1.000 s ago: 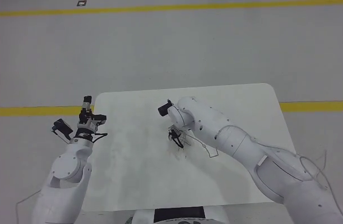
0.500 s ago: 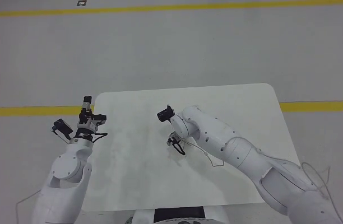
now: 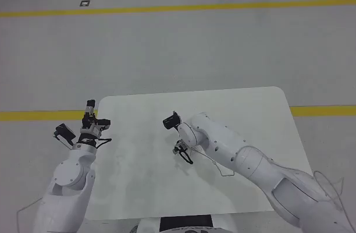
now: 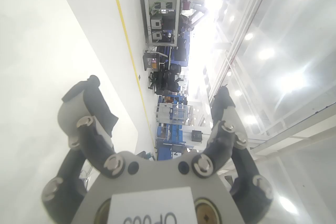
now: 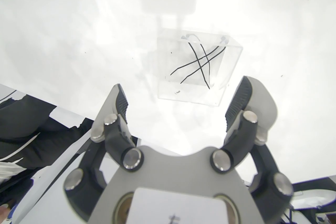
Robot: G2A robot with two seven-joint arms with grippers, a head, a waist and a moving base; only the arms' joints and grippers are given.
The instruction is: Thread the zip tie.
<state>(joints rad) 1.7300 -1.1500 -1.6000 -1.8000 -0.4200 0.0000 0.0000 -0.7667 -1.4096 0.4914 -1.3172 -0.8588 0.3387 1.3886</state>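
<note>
Several thin black zip ties (image 5: 200, 62) lie crossed.

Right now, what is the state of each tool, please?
Left tool: open, holding nothing.
Right tool: open, holding nothing.

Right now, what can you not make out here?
1. Right wrist view: how many zip ties the clear block holds; its walls may mirror the strands.
2. Same view: whether any tie is threaded; the ends are too small.
3. Top view: the clear block, under the right gripper.
</note>
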